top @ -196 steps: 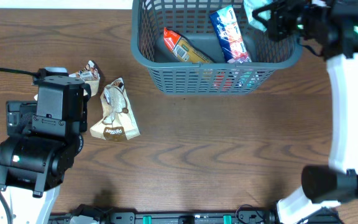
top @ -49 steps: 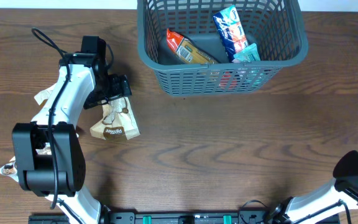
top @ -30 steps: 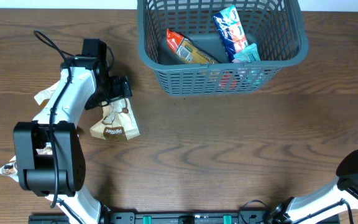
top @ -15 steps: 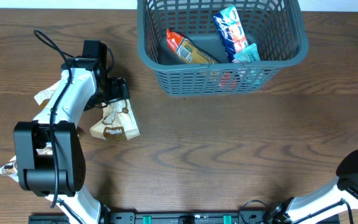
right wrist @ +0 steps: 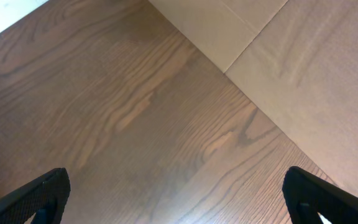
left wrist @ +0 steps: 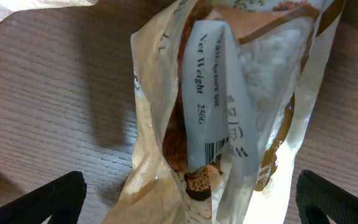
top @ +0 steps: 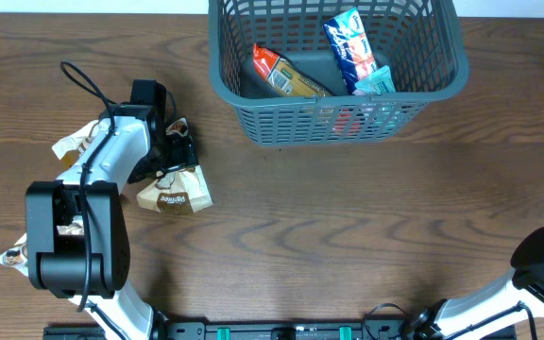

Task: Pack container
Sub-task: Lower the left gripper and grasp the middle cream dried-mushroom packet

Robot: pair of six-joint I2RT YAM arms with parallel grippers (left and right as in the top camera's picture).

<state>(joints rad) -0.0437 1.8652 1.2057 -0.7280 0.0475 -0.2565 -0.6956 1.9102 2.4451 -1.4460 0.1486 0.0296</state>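
The left arm bends from its near-left base up to a tan snack packet (top: 172,185), left gripper (top: 176,153) spread wide astride it (contact unclear). The right gripper (right wrist: 179,194) hangs spread over the table (top: 348,236). The container (top: 291,127) sits far, centre-right.

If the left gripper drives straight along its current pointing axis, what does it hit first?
The tan snack packet. It sits centred in the left wrist view, inside the span of the open left gripper, with the wooden table under it. Depth is unclear, but it looks very close.
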